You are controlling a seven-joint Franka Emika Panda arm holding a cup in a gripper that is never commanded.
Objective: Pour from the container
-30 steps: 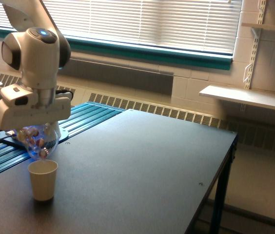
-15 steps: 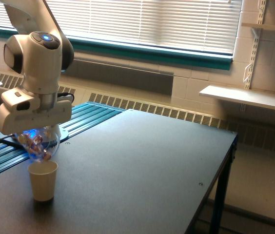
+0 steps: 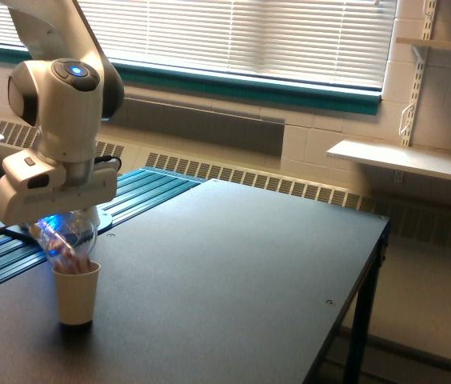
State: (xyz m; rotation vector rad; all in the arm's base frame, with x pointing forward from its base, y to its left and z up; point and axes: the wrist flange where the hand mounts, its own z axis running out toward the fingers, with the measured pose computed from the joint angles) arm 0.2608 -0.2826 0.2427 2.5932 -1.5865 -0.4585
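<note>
Pour's on. The gripper is closed on the container, holding it tipped over hard, mouth down right above the paper cup. Looks like it's touching or just about touching the cup's rim; can't tell which from this angle. Pinkish-brown pieces are bunched at the low end of the container, right at the cup's mouth, prob. mid-spill. The cup stands upright on the dark table, near the table's edge on the exterior view's left, w/ the arm's wrist directly above it.

To do this bit well, I'd say: keep the container's lip centred over the cup, tilt slow so pieces drop in, not over the side. Don't press down on the rim; a light paper cup likely tips easy.
</note>
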